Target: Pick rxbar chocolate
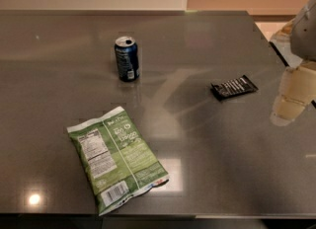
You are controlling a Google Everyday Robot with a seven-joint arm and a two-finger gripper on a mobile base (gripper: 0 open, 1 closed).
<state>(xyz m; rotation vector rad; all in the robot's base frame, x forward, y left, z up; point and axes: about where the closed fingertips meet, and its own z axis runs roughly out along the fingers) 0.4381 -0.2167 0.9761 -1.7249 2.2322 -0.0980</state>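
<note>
The rxbar chocolate (234, 87), a small flat bar in a black wrapper with white lettering, is seen lying flat on the grey table (222, 173), in the right half, somewhat closer to the far edge than to the near one and set at a slight slant to the edges. The pincer (292, 99), cream-coloured, is found at the right edge of the table, just to the right of the bar and a little nearer the near edge. The bar is not touched by it, and a strip of bare table is seen between the two. The pincer is spread fully open. A grey part of the arm (306, 30) is seen above it, towards the far right corner. A blue soda can (127, 58) is stood upright left of the middle, towards the far edge, well apart from the bar. A green snack bag (117, 159), much larger than the bar, is laid flat near the near edge in the left half. It is turned diagonally, with its nutrition panel facing up and its barcode end pointed at the near edge. A bright spot of light (34, 199) is reflected by the table close to the near left corner.
</note>
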